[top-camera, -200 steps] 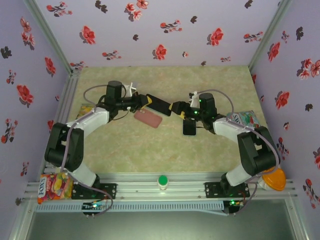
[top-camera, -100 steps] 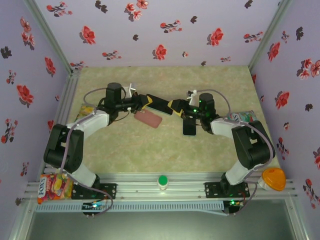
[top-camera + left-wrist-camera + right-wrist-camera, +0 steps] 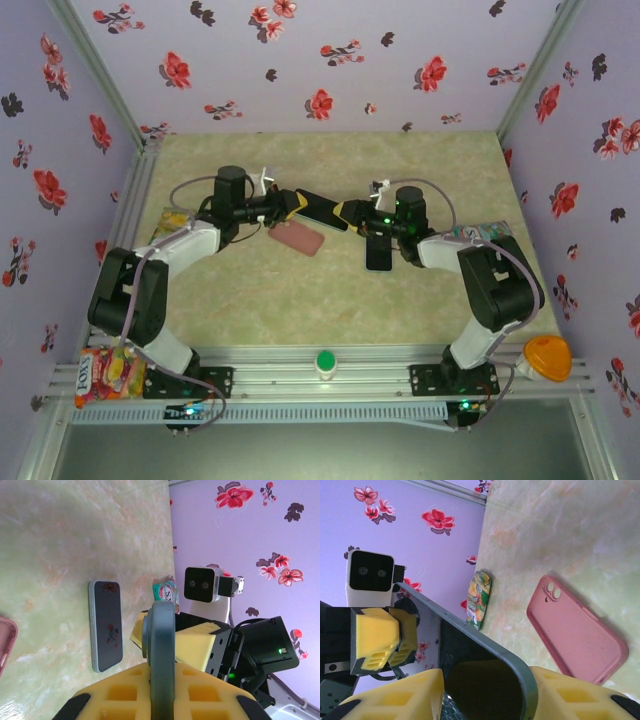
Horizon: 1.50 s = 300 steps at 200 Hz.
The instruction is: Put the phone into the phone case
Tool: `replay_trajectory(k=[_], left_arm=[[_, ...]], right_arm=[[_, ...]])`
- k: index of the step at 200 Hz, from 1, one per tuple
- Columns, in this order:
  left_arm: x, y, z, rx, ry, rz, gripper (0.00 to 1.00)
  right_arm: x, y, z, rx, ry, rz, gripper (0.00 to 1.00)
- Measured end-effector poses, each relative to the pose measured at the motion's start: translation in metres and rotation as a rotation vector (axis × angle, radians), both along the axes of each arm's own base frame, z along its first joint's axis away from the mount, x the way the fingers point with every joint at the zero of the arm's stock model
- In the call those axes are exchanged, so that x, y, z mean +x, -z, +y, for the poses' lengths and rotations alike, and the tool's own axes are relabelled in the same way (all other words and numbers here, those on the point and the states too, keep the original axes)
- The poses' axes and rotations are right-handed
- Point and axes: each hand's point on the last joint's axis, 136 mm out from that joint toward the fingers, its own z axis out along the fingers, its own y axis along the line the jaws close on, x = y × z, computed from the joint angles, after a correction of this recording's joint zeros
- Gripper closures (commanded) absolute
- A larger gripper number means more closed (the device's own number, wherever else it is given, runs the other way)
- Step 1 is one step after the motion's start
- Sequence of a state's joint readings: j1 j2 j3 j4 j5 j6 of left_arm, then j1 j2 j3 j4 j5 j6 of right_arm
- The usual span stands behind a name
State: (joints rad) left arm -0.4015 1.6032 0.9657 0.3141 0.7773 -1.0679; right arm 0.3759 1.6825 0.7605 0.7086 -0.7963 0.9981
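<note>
Your left gripper (image 3: pixel 292 203) is clamped on one end of the dark phone (image 3: pixel 320 209), above the middle of the table (image 3: pixel 260 300). The right gripper (image 3: pixel 347 213) has its jaws around the other end, but I cannot tell if they grip it. The other phone (image 3: pixel 377 253) lies flat, right of the middle.

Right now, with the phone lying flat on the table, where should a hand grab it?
I'd take the phone across its two long edges, near the middle, coming straight down from above. It lies flat, screen up, on the table, so only those thin sides offer opposing faces.
</note>
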Motion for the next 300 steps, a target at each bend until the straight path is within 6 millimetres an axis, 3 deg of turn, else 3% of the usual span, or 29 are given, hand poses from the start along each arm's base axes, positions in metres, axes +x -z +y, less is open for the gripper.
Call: replay_trajectory(k=[54,113,151,178,196,300], left_arm=[[-0.001,-0.001,-0.002,-0.002,0.004,-0.006,1.00],[0.000,0.002,0.000,0.007,-0.003,-0.011,1.00],[0.001,0.006,0.002,0.026,-0.006,-0.025,0.77],[0.000,0.023,0.007,0.067,-0.028,-0.004,0.61],[0.000,0.036,0.010,0.096,-0.047,0.016,0.59],[0.007,0.044,0.008,0.079,-0.062,-0.004,0.56]], right_arm=[[-0.004,-0.006,0.005,0.025,-0.020,0.000,0.51],[-0.003,-0.006,0.003,0.037,-0.011,0.026,0.71],[-0.004,-0.006,0.003,0.044,-0.012,0.038,0.82],[-0.005,-0.011,0.003,0.048,-0.014,0.024,0.93],[-0.009,-0.017,0.005,0.056,-0.030,0.012,1.00],[-0.017,-0.021,-0.003,0.015,0.013,0.039,1.00]])
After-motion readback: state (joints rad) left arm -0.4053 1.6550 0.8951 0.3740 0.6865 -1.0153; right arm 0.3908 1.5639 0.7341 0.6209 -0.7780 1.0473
